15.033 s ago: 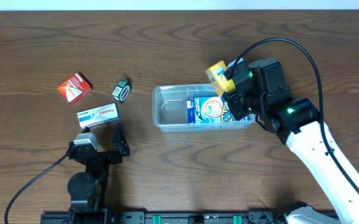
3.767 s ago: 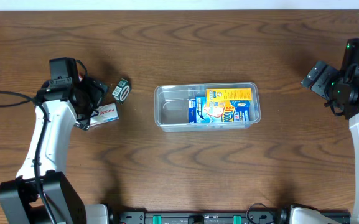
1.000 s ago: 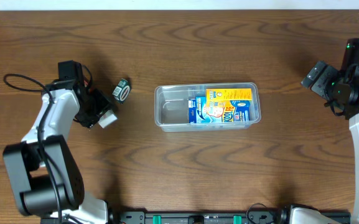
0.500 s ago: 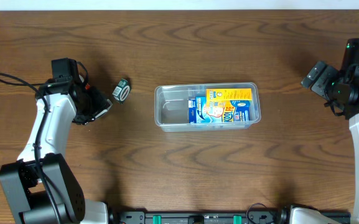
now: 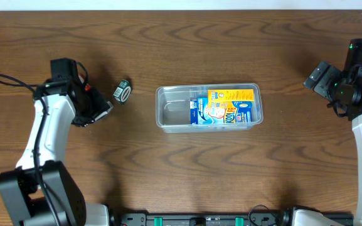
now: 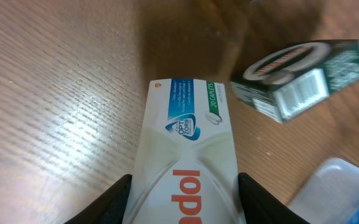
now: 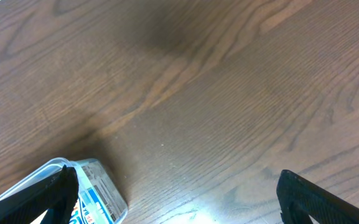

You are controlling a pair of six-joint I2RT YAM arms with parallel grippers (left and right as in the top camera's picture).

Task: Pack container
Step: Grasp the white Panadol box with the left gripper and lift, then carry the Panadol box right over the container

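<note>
Where the overhead camera looked down, the container (image 5: 162, 110) sat at the middle of the wooden surface (image 5: 181, 163), with a blue carton (image 5: 201, 112) and a yellow carton (image 5: 234, 95) lying in its 3 o'clock half. A green box (image 5: 123, 91) lay well apart at its 9 o'clock, and the left jaws were near that box at its 8 o'clock. The right arm (image 5: 356, 88) stood far out at 3 o'clock.

From the left wrist, the left jaws were clamped on a white carton (image 6: 188, 137). The green box lay at 1 o'clock and a corner of the container at 4 o'clock.

From the right wrist, the right jaws stood spread wide with nothing between them, and the container's corner showed at 8 o'clock.
</note>
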